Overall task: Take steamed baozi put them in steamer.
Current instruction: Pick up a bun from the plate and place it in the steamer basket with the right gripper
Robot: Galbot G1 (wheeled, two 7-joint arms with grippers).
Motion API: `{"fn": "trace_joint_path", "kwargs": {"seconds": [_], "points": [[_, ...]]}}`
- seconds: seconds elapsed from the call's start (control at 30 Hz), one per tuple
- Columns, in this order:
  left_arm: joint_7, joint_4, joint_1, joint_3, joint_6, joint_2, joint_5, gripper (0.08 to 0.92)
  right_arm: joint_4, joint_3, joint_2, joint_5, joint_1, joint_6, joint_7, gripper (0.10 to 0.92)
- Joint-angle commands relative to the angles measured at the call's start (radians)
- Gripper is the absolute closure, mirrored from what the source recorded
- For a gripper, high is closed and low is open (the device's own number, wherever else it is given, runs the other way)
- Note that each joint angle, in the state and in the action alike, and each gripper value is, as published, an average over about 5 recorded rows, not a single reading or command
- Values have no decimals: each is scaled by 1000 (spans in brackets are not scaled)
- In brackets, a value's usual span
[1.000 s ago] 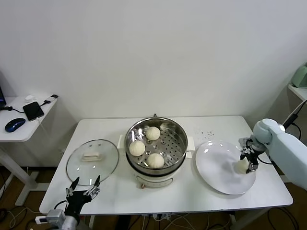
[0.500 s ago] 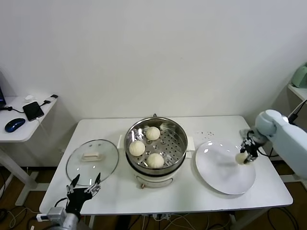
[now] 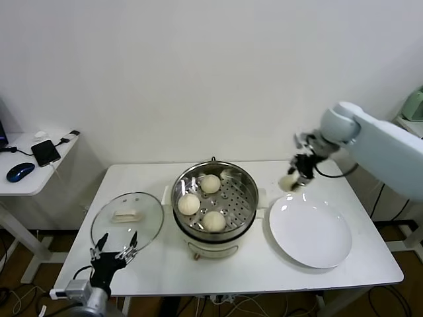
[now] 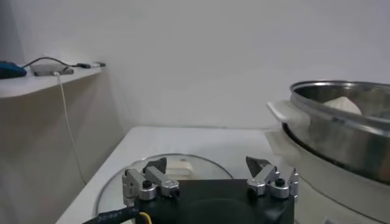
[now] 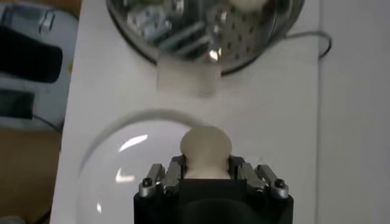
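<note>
White plate lay bare: the right hand, clenched on the fourth baozi, had lifted it off toward the steamer, which held three buns. Left hand hung spread above the tabletop. No readable writing showed.

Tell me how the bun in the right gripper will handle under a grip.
The baozi looks soft: its lower part seems pinched in between the right gripper's fingers, so it probably dents easily. It is likely light, hanging in the air above the plate from a small grip. Its round shape may roll once released.
</note>
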Motion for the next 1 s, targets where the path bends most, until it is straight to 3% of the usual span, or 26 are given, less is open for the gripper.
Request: {"fn": "trace_joint_path", "kwargs": {"seconds": [0.03,0.47,1.0], "points": [[-5,-9,-6,-3,-2,3,7,177,-10,-202,220,240,210,-147,60,533],[-5,1,-21,-8,1,3,-7,177,-149,-219,400,165,59,-173,123,533],[-4,11,-28,-9,3,4,-15,177,-154,-223,392,67,-17,-204,155,532]]}}
